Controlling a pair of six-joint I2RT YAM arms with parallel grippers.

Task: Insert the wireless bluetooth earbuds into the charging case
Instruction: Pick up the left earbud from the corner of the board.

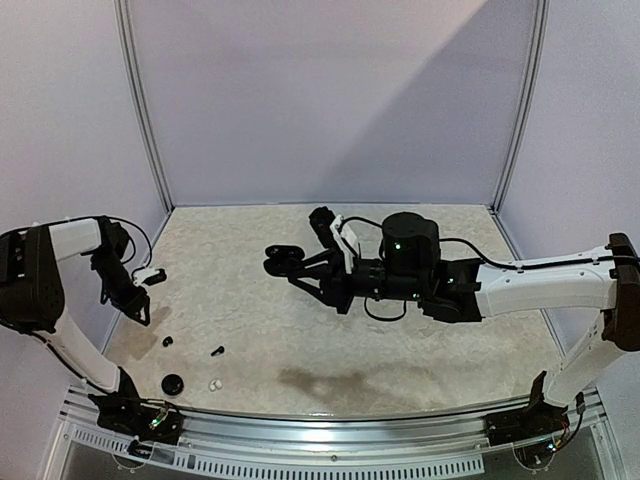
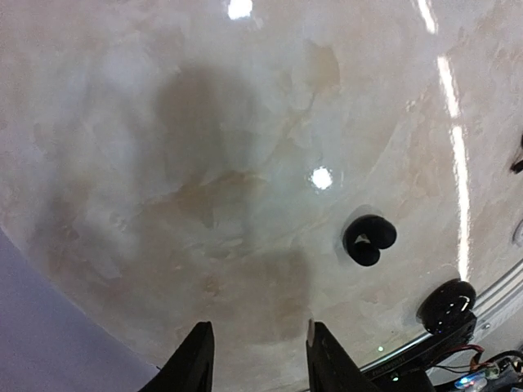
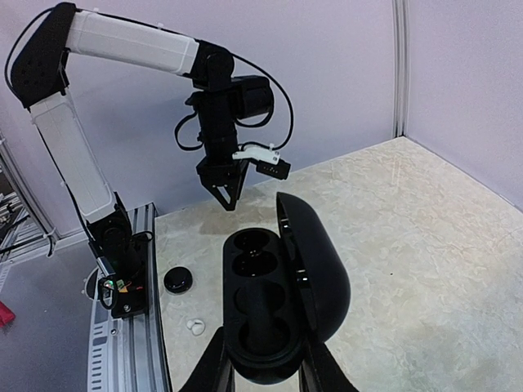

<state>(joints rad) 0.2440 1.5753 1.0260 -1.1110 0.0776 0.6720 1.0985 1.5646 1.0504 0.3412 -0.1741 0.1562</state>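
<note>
Right gripper [image 3: 263, 363] clamps open-lidded black charging case [image 3: 260, 298]; left gripper [image 2: 260, 341] half-open, empty, over table [image 2: 163, 163].

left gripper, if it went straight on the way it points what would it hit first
Probably bare table: the left gripper points down at it with nothing between. The black earbud lies off to one side of that line.

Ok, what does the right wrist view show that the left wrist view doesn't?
Only right wrist: the open black charging case, wells looking empty, held in the right gripper, with the left arm beyond it. Only left wrist: a black earbud lying ahead of the left gripper, whose jaws stand apart with nothing between. Both: the table and the round black object near its edge.
</note>
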